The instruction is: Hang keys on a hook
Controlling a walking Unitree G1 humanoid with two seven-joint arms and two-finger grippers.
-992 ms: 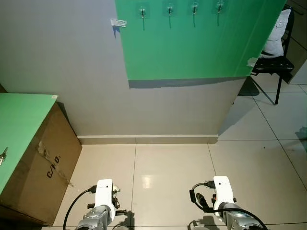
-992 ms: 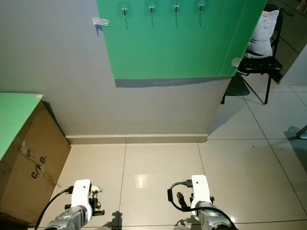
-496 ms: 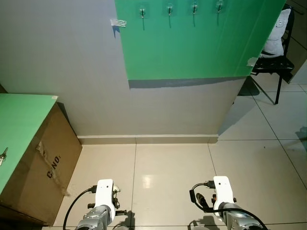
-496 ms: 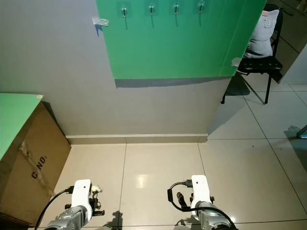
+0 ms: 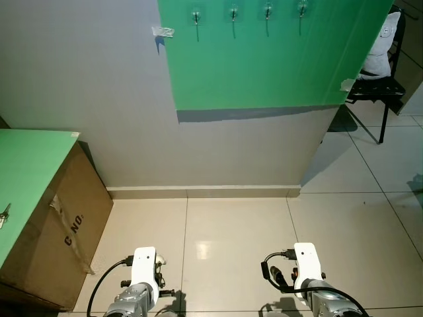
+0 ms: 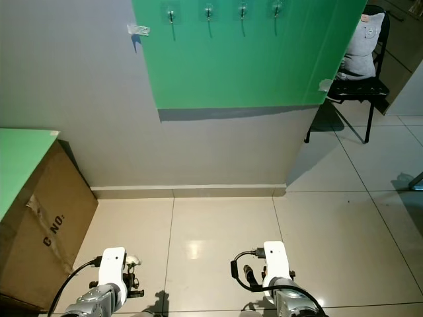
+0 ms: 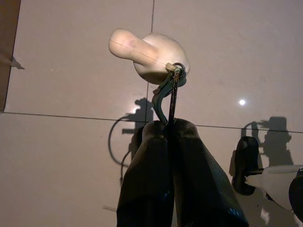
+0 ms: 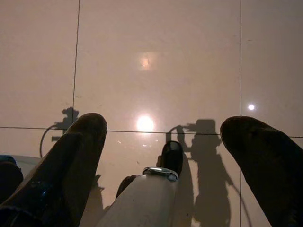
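Several small hooks [image 5: 233,12] sit in a row near the top of a green panel [image 5: 264,66] on the grey wall ahead. My left gripper [image 7: 168,124] hangs low over the tiled floor, shut on a metal key clip [image 7: 166,92] that carries a cream rounded charm [image 7: 154,54]. The left arm [image 5: 143,285] shows at the bottom of the eye views. My right gripper [image 8: 165,124] is open above the floor with nothing between its fingers; its arm [image 5: 308,277] is at the bottom right.
A cardboard box [image 5: 73,224] with a green top stands at the left against the wall; a small metal object [image 5: 4,214] lies on it. A black chair [image 5: 378,89] with a white cushion stands at the far right. Beige floor tiles [image 5: 231,224] lie between me and the wall.
A loose strip of tape on the side of the cardboard box has shifted slightly. Both arms and the camera have stayed still.
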